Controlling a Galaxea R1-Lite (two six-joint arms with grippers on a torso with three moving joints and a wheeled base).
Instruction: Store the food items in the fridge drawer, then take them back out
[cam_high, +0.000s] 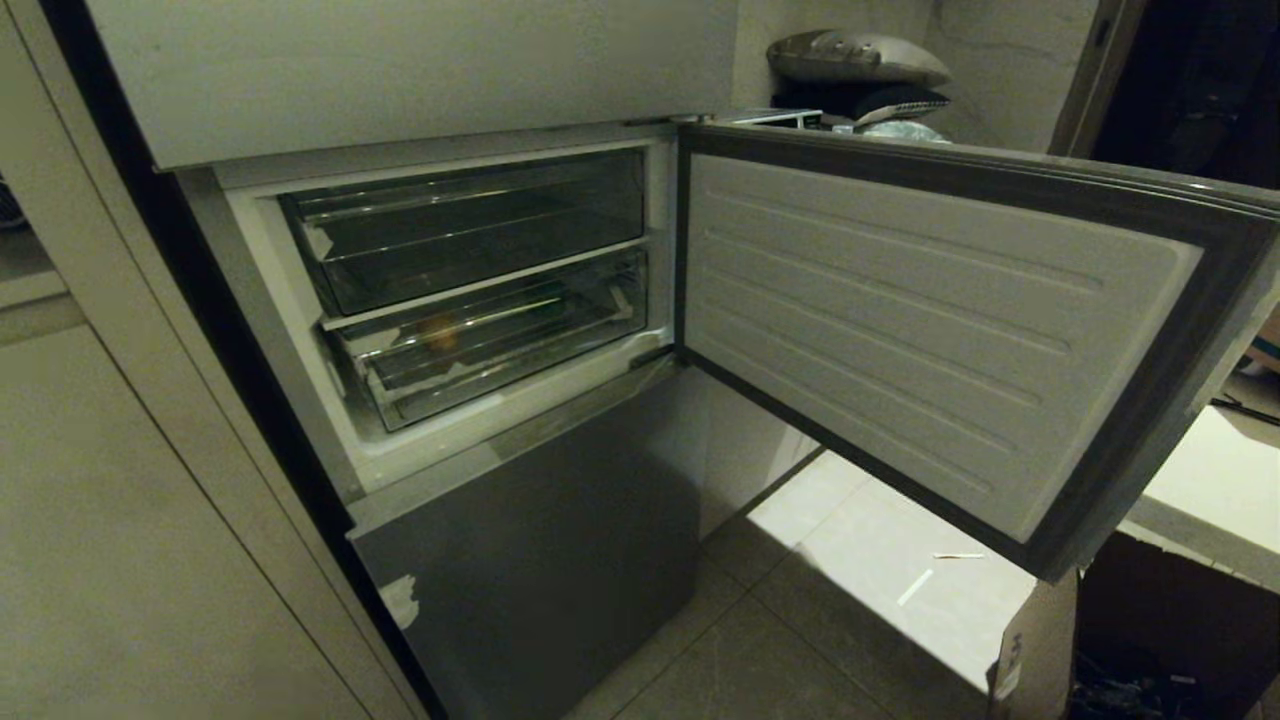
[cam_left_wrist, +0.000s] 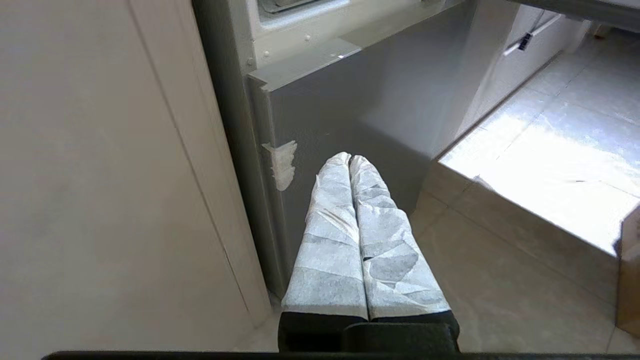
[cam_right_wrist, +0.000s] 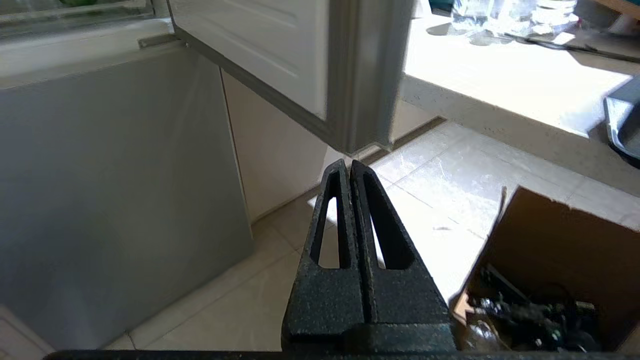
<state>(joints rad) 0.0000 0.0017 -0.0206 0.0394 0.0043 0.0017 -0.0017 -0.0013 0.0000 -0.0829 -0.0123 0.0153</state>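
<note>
Left wrist view first: the left hand (cam_left_wrist: 350, 159) with its pale tape-wrapped fingers (cam_left_wrist: 330, 240) is pressed fully closed, holding nothing and touching nothing, hanging low in front of the grey metal-fronted lower fridge door panel (cam_left_wrist: 360, 100). Same deal for the right hand (cam_right_wrist: 349, 165), black fingers tight together and empty, over the tiled floor (cam_right_wrist: 430, 185) near an open brown cardboard box (cam_right_wrist: 550, 240) full of dark cables.

Up in the head view neither hand shows. The clear plastic fridge drawer (cam_high: 490, 340) sits pushed in, the lower of two bins in the open compartment, long axis running left to right, front lip facing out toward the robot. Something small and orange-ish shows faintly through the front, can't tell what. White tape scraps stick to its front.

The compartment's open door (cam_high: 930, 330), white ribbed inner lining, hangs out to the right. A light worktop (cam_high: 1210, 480) sits far right behind it.
</note>
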